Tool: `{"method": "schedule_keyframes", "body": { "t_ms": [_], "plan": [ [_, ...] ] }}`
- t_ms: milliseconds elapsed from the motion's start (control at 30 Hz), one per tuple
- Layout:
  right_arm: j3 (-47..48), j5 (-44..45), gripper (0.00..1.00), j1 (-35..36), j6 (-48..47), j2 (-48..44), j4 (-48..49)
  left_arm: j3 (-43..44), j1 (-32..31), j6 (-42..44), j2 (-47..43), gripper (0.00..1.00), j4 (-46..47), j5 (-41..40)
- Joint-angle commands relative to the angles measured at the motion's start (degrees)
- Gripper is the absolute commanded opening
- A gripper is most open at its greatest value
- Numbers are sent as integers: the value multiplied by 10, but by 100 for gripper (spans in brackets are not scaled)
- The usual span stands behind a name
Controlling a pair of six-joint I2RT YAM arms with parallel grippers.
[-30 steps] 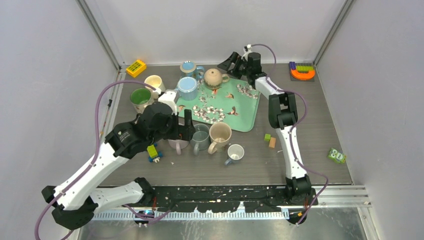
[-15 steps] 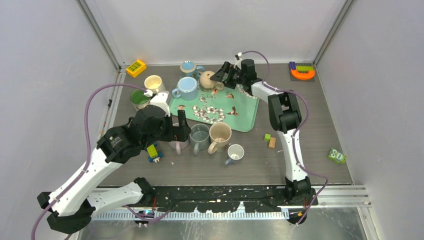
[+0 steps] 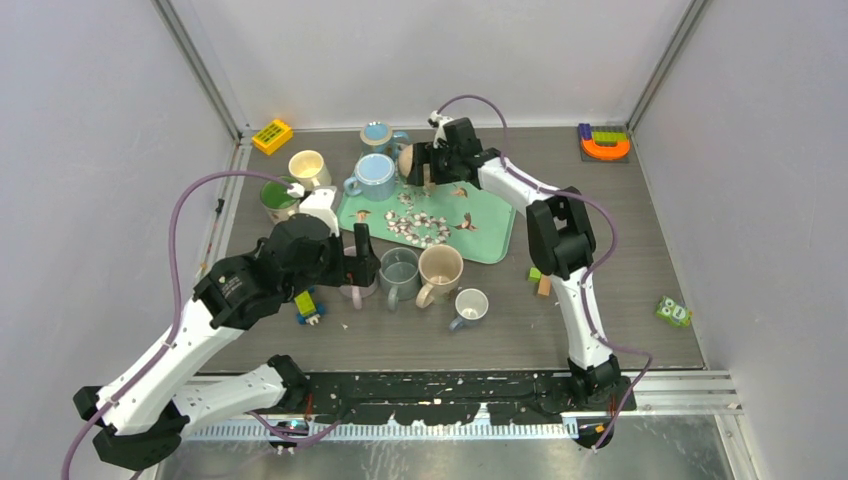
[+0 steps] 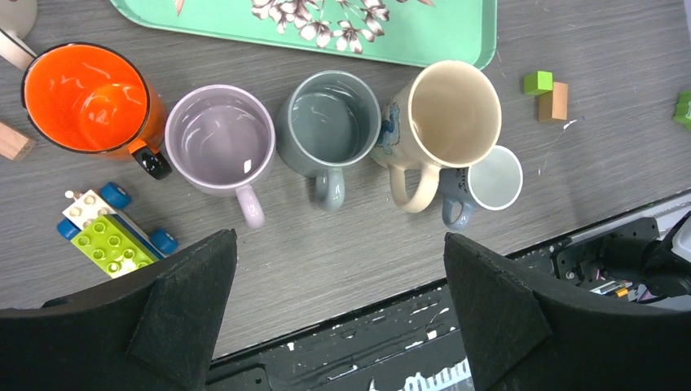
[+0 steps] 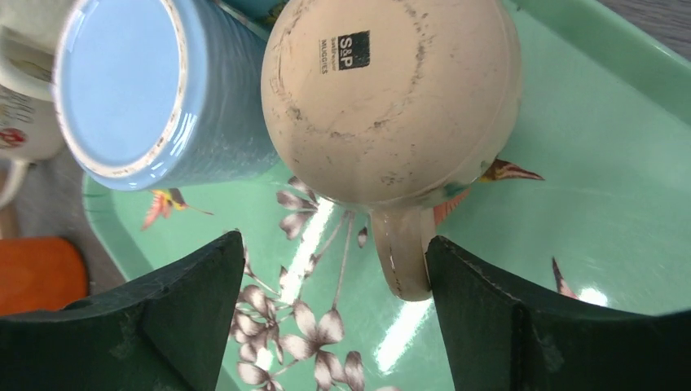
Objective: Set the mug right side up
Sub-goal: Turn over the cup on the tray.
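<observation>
- Just ahead of the right jaws, the beige mug [image 5: 391, 98] is sitting base-up on the green tray [image 5: 619, 204], its handle pointing toward them; they are standing released, gripping nothing;
- the left jaws are hanging released too.

A dark grey table [image 3: 650, 270] with a wood-grain top fills the bottom of a small booth. Plain pale grey panels close it in on three sides: a back wall [image 3: 430, 50], a left wall [image 3: 90, 150] and a right wall [image 3: 770, 150]. A slim aluminium post [image 3: 199, 68] runs up each back corner. A ribbed metal rail [image 3: 680, 385] lies along the near edge, with a strip of brushed steel [image 3: 450, 455] below it. The light is soft and even, leaving a faint sheen on the steel
</observation>
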Motion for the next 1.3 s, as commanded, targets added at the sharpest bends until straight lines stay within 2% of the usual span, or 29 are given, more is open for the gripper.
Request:
{"method": "schedule_keyframes", "body": {
  "t_ms": [0,267,533,1033,1267],
  "plan": [
    [52,109,84,13,-90,1,-86,-5,3,4,-8,100,21,-13],
    [105,194,70,30,-123,29,-117,-8,3,7,0,100,31,-13],
    [138,191,55,30,-143,56,-128,-8,3,11,9,100,40,-7],
    [184,208,54,46,-187,80,-134,3,5,35,37,100,57,-2],
    [173,191,49,51,-198,67,-113,6,9,35,30,100,54,-3]
  ]
}}
